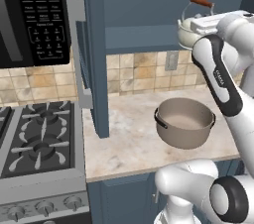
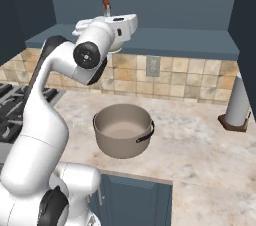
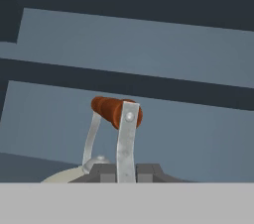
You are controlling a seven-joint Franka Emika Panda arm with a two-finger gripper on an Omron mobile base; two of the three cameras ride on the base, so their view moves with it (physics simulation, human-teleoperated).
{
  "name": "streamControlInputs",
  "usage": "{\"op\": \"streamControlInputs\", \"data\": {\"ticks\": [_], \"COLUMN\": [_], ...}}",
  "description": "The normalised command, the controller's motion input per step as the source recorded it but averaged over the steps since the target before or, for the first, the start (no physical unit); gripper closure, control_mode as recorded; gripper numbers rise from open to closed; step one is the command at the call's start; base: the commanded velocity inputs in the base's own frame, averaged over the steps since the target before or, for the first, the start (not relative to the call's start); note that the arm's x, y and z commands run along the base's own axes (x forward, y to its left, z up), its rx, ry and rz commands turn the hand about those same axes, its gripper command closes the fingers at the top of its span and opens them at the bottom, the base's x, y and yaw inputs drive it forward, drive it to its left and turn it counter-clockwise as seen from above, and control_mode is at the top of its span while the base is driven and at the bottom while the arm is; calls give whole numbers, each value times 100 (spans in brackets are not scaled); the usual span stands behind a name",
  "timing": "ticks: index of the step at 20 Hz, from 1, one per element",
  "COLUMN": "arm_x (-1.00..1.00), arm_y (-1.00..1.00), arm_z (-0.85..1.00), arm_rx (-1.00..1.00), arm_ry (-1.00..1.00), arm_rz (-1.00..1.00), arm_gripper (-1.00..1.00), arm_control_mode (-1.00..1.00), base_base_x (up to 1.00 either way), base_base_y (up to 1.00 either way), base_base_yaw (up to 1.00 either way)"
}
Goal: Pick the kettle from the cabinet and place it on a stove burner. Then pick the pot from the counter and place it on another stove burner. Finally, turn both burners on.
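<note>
At cabinet's front edge, kettle [image 1: 187, 32] hangs upright (tool [image 3: 126, 173] pinching handle strap).

Tan and beige tiled backsplash [image 1: 139, 72] running behind the worktop, a pale wall outlet [image 2: 153, 66] sitting flush within it. Black microwave [image 1: 32, 17] with a white-lettered keypad hanging at upper left. Dark blue-grey wall [image 2: 165, 0] rising above the tiles. Pale cylindrical holder on a brown base [image 2: 236, 107] standing at right. Soft, even lighting falling throughout.
</note>
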Motion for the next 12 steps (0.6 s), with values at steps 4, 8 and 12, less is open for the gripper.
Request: {"op": "streamControlInputs", "data": {"ticks": [4, 8, 12], "arm_x": [-60, -59, -60], "arm_y": [16, 17, 16], "arm_z": [2, 0, 0], "arm_rx": [0, 0, 0], "arm_ry": [-2, -2, -2], "arm_rz": [0, 0, 0], "arm_gripper": [100, 100, 100], "arm_control_mode": [-100, -100, -100], "base_base_x": [0, 0, 0], "base_base_y": [0, 0, 0], "base_base_yaw": [0, 0, 0]}}
